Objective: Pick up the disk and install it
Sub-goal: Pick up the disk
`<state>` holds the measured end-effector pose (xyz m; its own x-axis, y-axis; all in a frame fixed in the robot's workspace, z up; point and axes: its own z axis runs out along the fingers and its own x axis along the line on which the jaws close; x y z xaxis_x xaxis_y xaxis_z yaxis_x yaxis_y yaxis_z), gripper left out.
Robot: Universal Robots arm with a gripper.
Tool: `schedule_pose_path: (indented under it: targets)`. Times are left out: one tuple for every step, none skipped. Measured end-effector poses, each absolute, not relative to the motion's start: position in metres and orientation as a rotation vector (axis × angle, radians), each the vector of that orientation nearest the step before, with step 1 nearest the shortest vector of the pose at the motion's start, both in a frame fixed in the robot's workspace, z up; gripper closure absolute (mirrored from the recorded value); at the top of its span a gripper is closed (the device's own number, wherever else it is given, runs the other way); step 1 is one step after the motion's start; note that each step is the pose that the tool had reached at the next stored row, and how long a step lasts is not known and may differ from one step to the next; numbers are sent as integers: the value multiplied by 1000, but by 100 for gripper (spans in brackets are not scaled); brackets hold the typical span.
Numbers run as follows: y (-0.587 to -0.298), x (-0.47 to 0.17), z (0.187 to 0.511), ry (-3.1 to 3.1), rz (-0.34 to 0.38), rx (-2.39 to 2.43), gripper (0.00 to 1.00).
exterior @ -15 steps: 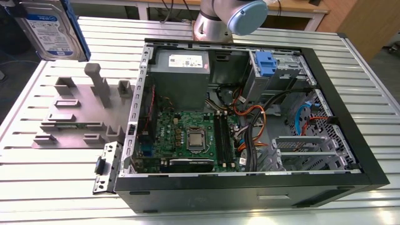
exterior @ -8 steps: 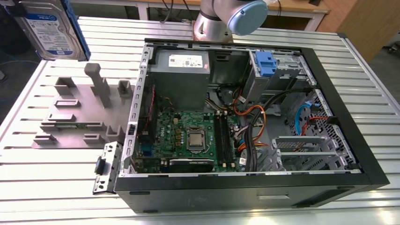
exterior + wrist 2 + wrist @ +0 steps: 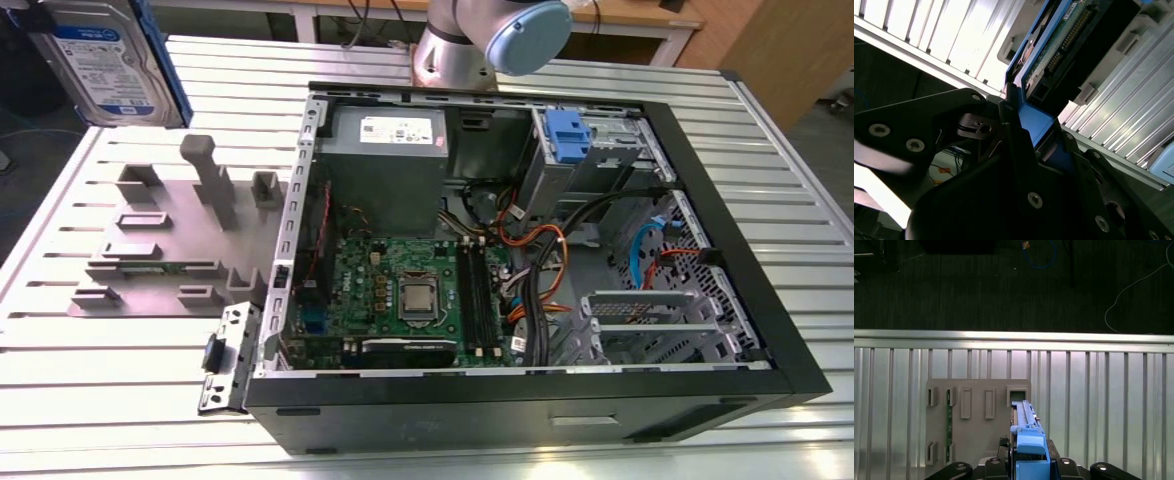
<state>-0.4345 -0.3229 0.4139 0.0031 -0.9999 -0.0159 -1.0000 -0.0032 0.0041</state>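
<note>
Disk [image 3: 100,55] is held above the table in the exterior view, label facing out, at that view's upper left and well apart from the open computer case [image 3: 534,400]. In the second wrist view the gripper [image 3: 1036,127] has its jaws clamped on the disk's blue carrier. In the first wrist view the grey fixture plate [image 3: 974,440] lies beneath the disk on the slatted table [image 3: 1114,405].

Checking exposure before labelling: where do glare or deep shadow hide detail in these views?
In the second wrist view the ribbed table glares white and the gripper holding the disk is near-black; in the first wrist view the floor is dark; the exterior view is evenly lit, computer case included.
</note>
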Motion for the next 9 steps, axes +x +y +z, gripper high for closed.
schedule_pose_path:
  targets:
    - [-323,-434,415,2212,22,-2219,64]
    - [-323,-434,416,2212,22,-2219,64]
    - [-323,-434,417,2212,22,-2219,64]
    - [-323,-434,417,2212,22,-2219,64]
    - [-323,-434,418,2212,22,-2219,64]
    - [-323,-434,419,2212,22,-2219,64]
    - [-323,-434,420,2212,22,-2219,64]
    - [-323,-434,420,2212,22,-2219,64]
    - [-323,-434,421,2212,22,-2219,64]
